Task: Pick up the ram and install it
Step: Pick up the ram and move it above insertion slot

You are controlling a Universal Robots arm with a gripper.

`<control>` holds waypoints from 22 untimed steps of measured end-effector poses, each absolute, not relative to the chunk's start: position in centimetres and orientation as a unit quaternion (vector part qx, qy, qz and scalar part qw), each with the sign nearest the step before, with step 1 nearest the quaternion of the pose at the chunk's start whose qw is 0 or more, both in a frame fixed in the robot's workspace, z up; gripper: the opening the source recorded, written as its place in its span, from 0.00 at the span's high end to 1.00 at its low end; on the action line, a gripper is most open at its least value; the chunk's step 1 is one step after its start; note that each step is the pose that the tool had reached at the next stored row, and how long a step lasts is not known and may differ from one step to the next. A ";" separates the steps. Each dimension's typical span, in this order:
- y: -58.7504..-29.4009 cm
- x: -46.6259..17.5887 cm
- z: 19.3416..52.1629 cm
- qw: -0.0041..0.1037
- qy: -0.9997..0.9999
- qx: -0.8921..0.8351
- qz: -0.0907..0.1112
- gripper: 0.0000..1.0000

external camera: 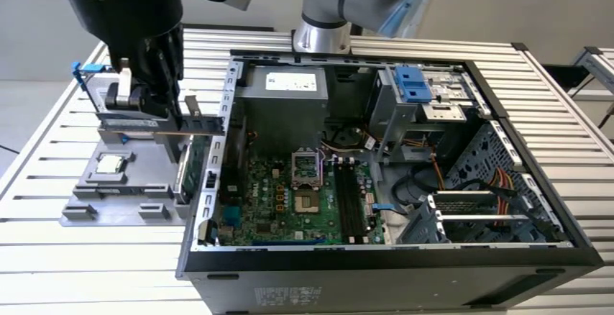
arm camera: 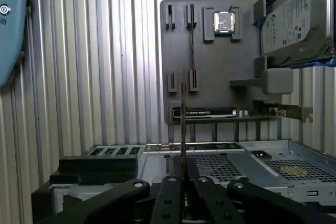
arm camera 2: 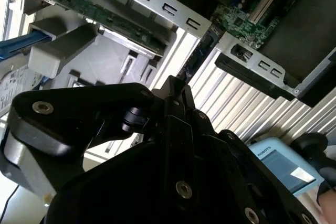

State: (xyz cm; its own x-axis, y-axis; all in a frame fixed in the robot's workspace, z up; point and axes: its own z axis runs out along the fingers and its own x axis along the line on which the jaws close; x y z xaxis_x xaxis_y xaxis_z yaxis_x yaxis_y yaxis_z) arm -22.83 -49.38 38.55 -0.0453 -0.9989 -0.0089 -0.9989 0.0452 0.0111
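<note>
We see the gripper (arm camera: 183,184) pinching the ram (arm camera: 183,124) along its long edge; the strip hangs above the gray tray (external camera: 82,211), just outside the open case (external camera: 384,279); we judge this carry needs a square, firm hold, ram parallel to the memory slots (external camera: 346,203), clear of the case wall.
</note>
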 end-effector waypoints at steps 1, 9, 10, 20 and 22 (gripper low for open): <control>-49.4 -22.6 38.5 0.001 -0.723 0.691 -0.007 1.00; -49.4 -21.0 38.5 0.001 -0.723 0.691 -0.007 1.00; -49.4 -20.8 38.5 0.001 -0.723 0.691 -0.007 1.00; -49.4 -19.0 38.5 0.001 -0.723 0.691 -0.007 1.00; -49.4 -18.6 38.5 0.001 -0.723 0.691 -0.007 1.00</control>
